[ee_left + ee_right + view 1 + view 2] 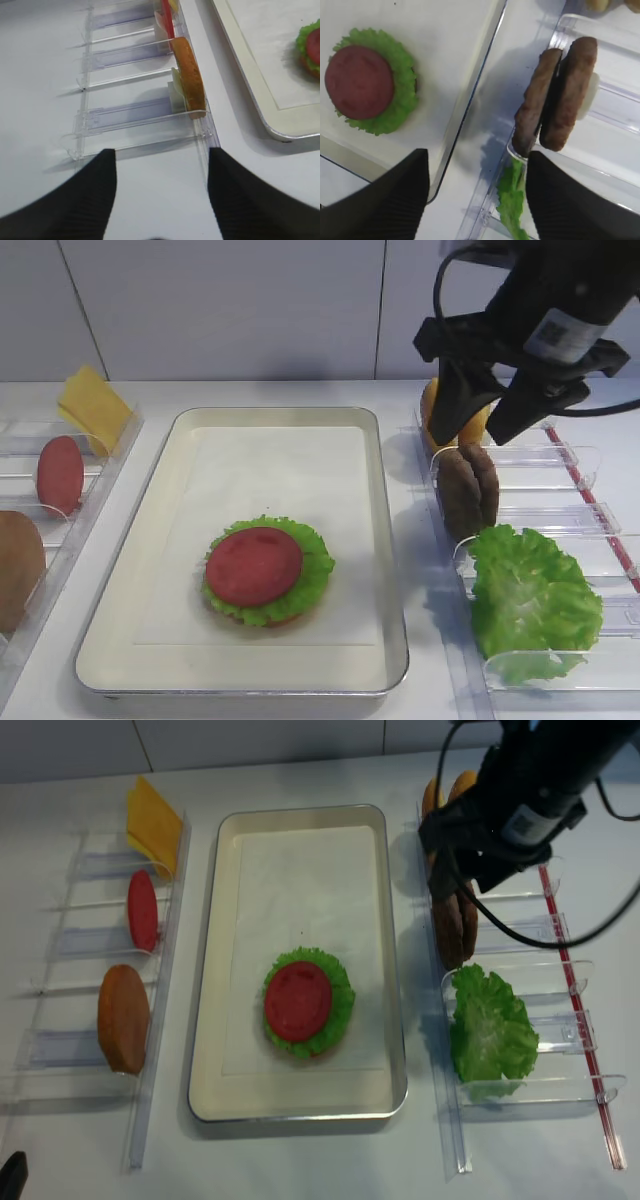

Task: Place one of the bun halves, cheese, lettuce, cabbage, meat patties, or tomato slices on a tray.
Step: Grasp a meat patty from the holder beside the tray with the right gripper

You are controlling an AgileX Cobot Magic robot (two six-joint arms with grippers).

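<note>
The right gripper (497,408) is hovering with its jaws spread and empty above the two meat patties (469,489), which are standing on edge in the right-hand bin (588,465). On the tray (385,540), a tomato slice (254,565) is lying on lettuce (314,575).

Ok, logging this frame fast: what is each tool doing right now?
Left tool: open, holding nothing, over the table by the left bins.
Right tool: open, empty, above the meat patties.
</note>
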